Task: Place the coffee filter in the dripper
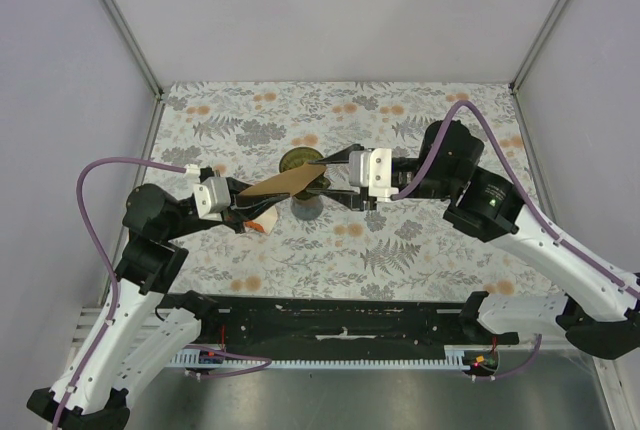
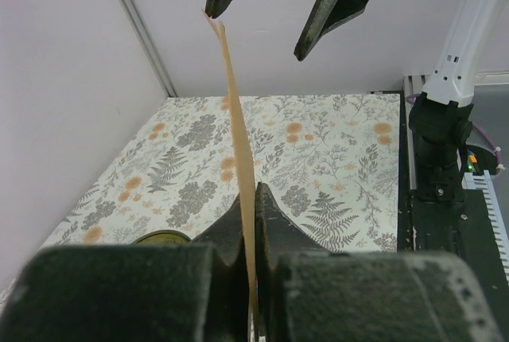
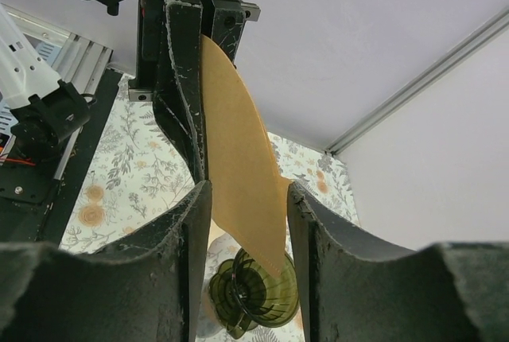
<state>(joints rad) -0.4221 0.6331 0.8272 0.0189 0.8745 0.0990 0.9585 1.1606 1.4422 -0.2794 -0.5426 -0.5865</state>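
Note:
My left gripper (image 1: 248, 205) is shut on the tan-brown coffee filter (image 1: 282, 184) and holds it edge-on above the table; in the left wrist view the filter (image 2: 237, 119) rises from between the closed jaws (image 2: 254, 199). My right gripper (image 1: 318, 177) is open, with its fingers on either side of the filter's far tip. One finger touches the tip in the left wrist view (image 2: 213, 9). In the right wrist view the filter (image 3: 238, 159) hangs between the open jaws (image 3: 248, 187). The dark green dripper (image 3: 258, 294) sits below it and also shows in the top view (image 1: 294, 160).
An orange and white carton (image 1: 262, 222) lies on the floral tablecloth just below my left gripper. A grey round patch (image 1: 307, 209) lies near the dripper. White walls with metal posts (image 1: 125, 25) enclose the table on three sides.

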